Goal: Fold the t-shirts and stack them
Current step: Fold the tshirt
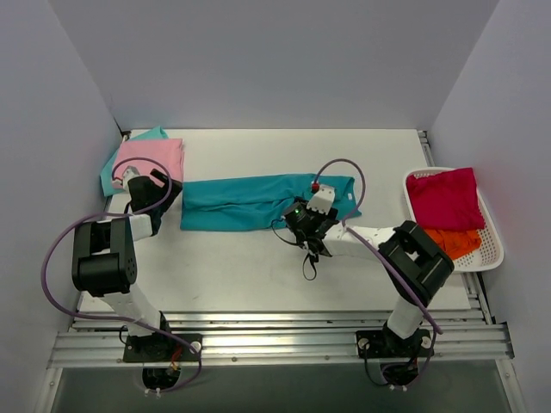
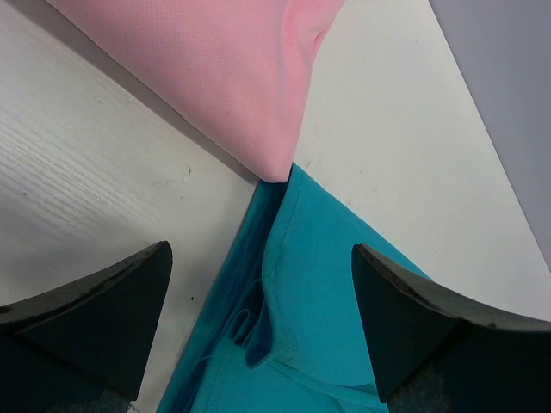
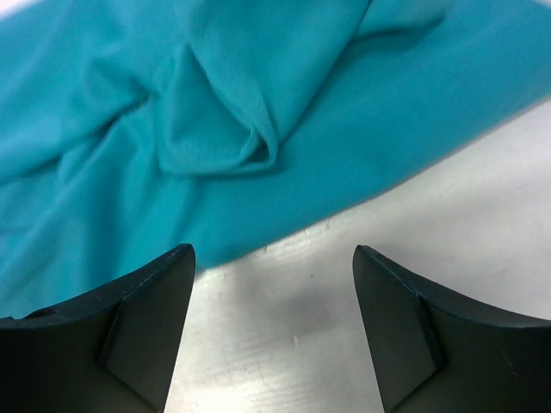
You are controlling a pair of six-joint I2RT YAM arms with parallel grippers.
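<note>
Teal t-shirt [image 1: 250,202] lies in a long folded band across the middle of the table [image 1: 258,275], just beside the pink t-shirt [image 1: 151,157], with left end effector [image 2: 263,258] and right end effector [image 3: 274,258] both spread wide above it, gripping nothing.

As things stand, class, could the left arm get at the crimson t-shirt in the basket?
Probably not. The left gripper hangs open at the far left beside the pink t-shirt; the crimson t-shirt lies in the basket at the far right, beyond the right arm, likely out of its reach.
</note>
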